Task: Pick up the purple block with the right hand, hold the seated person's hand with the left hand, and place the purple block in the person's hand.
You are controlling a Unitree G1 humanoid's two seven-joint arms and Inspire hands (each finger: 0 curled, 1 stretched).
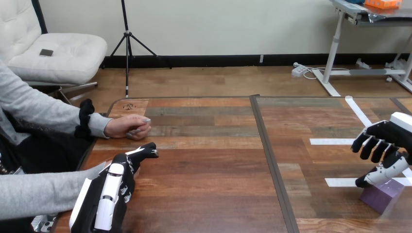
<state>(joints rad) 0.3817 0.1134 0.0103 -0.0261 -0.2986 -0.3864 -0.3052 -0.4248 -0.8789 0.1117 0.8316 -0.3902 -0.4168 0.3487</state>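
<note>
Honestly the left hand (114, 191) could miss the hold imo, b/c its fingers are stretched out close together, pointing right, past the person's hand (127, 128) resting just beyond on the table (209, 170), not curled round anything I can see. Over at the right edge, the right hand (384, 145) hangs w/ fingers spread and half-bent just above the purple block (381, 196), thumb by its top, so a shallow grab prob tips or drops it.

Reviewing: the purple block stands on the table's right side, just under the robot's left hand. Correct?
No. The head view shows the robot's right hand over the purple block, not its left. The block does stand on the right side of the table.
</note>
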